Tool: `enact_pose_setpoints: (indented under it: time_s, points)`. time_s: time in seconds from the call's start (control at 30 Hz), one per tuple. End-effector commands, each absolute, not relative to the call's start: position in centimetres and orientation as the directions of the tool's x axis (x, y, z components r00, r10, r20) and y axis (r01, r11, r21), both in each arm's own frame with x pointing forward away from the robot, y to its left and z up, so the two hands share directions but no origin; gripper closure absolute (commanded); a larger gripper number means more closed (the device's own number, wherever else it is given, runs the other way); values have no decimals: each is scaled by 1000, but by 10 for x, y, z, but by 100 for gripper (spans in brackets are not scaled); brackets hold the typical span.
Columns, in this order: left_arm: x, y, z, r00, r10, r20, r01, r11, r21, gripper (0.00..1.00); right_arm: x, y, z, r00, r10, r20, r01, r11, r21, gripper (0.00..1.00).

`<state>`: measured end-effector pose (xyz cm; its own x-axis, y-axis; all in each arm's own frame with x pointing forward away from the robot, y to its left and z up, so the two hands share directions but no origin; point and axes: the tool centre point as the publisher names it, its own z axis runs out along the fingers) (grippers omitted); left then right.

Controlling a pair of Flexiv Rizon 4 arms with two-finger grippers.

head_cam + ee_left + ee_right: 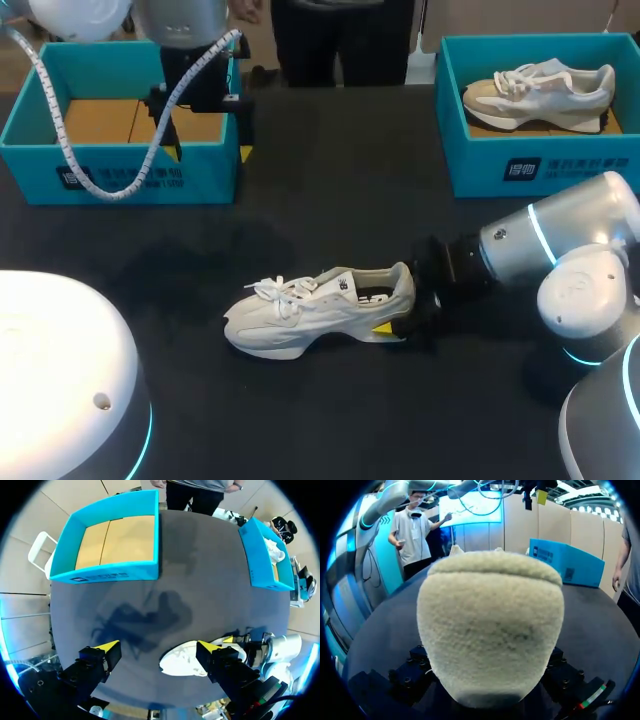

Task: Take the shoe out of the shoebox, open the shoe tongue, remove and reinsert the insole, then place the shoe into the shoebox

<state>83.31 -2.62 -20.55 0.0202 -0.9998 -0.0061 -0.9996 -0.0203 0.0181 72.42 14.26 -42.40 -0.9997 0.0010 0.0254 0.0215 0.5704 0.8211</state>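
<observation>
Head view: white shoe point(320, 310) lies on its sole at the middle of the black table point(330, 190), toe toward the left arm's side. The right gripper point(403, 310) grasps its heel, one yellow tip showing on the near side. The left gripper point(212, 152) hangs over the table, on the near side of the empty left shoebox point(120, 175). A second shoe point(540, 92) lies in the right shoebox point(545, 165). Left wrist view: the left gripper's fingers point(107, 646) are spread wide and released, nothing between them. The white shoe lies on the table under the gripper, beside one finger, and the empty left shoebox stands well ahead. Right wrist view: the shoe's fuzzy heel fills the space between the right gripper's fingers, and the yellow tips are hidden behind it.
</observation>
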Motion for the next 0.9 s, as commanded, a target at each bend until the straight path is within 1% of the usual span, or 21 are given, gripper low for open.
enact_pose_setpoints:
  time_s: [0.03,0.27,0.53,0.7,0.77,0.9]
  points:
    - [825,-30,-208,27,-1000,5,-999,-26,32,0,727,144,-425,-1000,2,26,22,574,819,100]
    - [804,-50,-210,22,-1000,22,-998,-21,57,0,727,144,-425,-1000,2,26,22,574,819,100]
    - [785,-85,-225,0,-999,44,-997,4,78,0,727,144,-425,-1000,2,26,22,574,819,100]
    - [766,-109,-235,-26,-999,40,-994,30,101,0,727,144,-425,-1000,2,26,22,574,819,100]
    - [759,-119,-242,-27,-1000,2,-994,27,103,0,727,144,-425,-1000,2,26,22,574,819,100]
    - [745,-138,-252,-46,-999,-11,-990,44,132,0,727,144,-425,-1000,2,26,22,574,819,100]
